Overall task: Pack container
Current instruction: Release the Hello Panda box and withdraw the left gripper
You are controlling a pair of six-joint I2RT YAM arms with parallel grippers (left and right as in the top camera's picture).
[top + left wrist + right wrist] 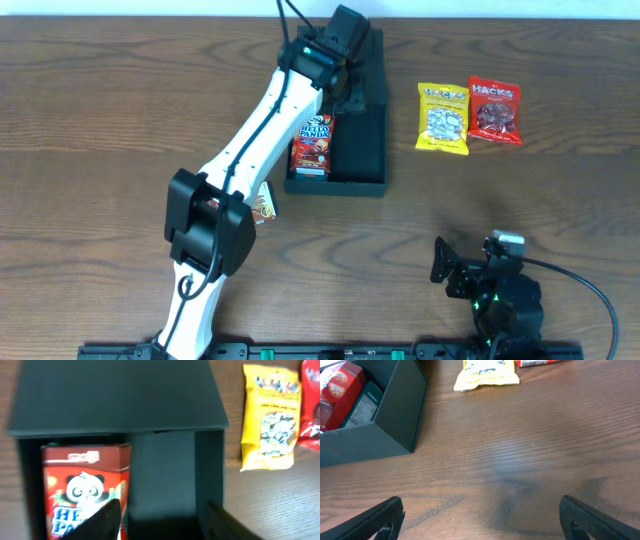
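Observation:
The container (365,140), a dark teal-green box with its flap lid (115,395) folded back, sits at the table's far middle. A red Hello Panda box (313,143) stands in its left half, and the right half (160,470) shows bare floor. My left gripper (348,95) hangs over the container, fingers (107,520) apart with nothing between them; one finger overlaps the Panda box (85,490). My right gripper (480,520) stands open low over bare wood near the front right (468,262). A teal carton (362,407) lies under the Panda box (340,390) inside the container (375,435).
A yellow Hacks pack (443,118) and a red Hacks pack (495,112) lie side by side right of the container. A small snack pack (265,207) lies partly hidden under my left arm, in front of the container's left corner.

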